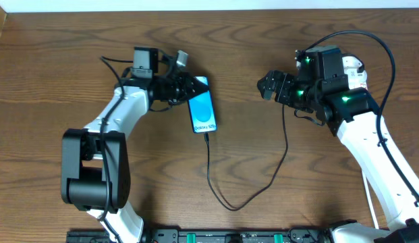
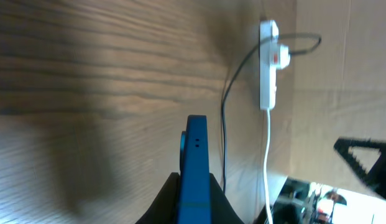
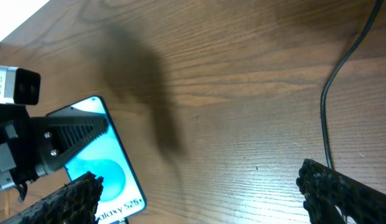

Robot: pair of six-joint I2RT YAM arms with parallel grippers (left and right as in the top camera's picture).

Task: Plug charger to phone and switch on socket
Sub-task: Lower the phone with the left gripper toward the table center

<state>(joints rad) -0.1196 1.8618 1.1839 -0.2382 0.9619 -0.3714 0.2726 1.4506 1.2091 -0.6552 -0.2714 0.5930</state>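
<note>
Where the wooden table (image 1: 47,67) is viewed from above, the left gripper (image 1: 184,88) is found left of centre, pinched tight on the far end of the phone (image 1: 202,109). In the right wrist view one of its fingers (image 3: 74,132) is laid across the lit blue screen. In the left wrist view the phone is seen edge-on, clamped between the two fingers. The phone's gripped end is raised off the table.

The phone's near end is met by the tip of the charger cable (image 1: 209,169). Whether the tip is fully seated cannot be told. From there the cable is run toward the front of the table, bent round in a loop, and led back up the right side to a spot just beside the right gripper (image 1: 270,86).

The power strip (image 2: 268,62) is shown in the left wrist view, lying flat beyond the phone, with a red switch (image 2: 276,58) near its far end. It is reached by a black cable near that switch, and a white lead (image 2: 267,162) is trailed from its near end. The switch's position cannot be made out.

Right of centre, the right gripper is held spread wide with nothing between its fingers, well apart from the phone.
</note>
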